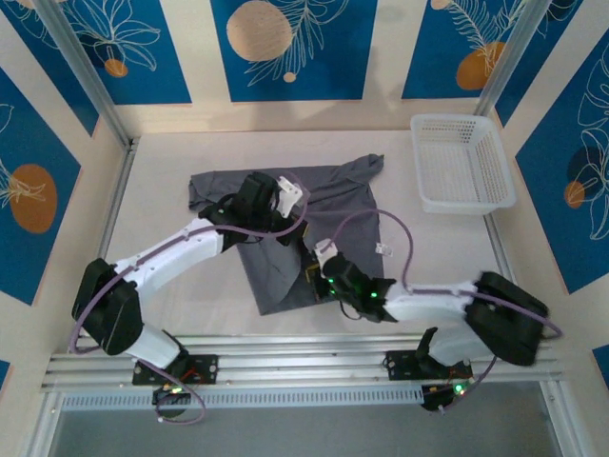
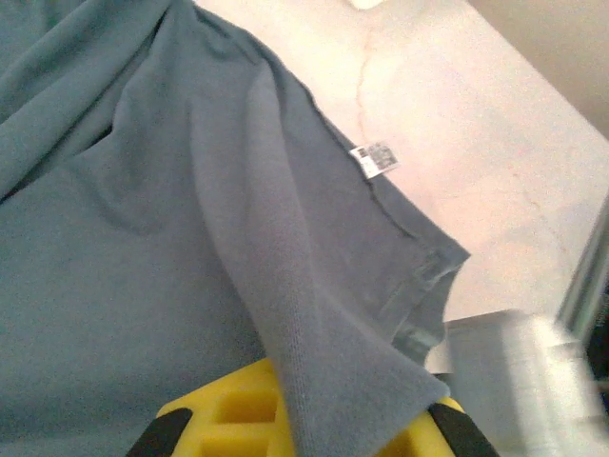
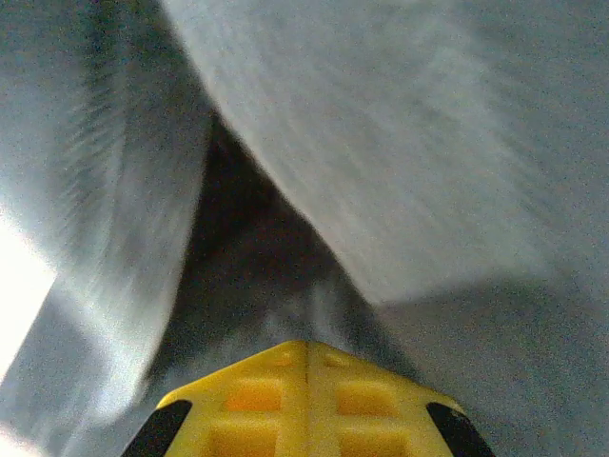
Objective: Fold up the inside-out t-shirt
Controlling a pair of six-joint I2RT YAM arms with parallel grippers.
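Left of the basket (image 1: 455,204), the t-shirt (image 1: 343,205) is spread loosely and rumpled, with no clean fold made and all the folding judged left, while its cloth is pinched in the closed left gripper (image 1: 285,195) and, nearer the basket, in the closed right gripper (image 1: 322,269).

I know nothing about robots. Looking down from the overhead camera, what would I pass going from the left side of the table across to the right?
left arm's base → t-shirt, spread out mid-table → white basket at the far right. The grippers lie over the shirt, so they have no clear place in the order.
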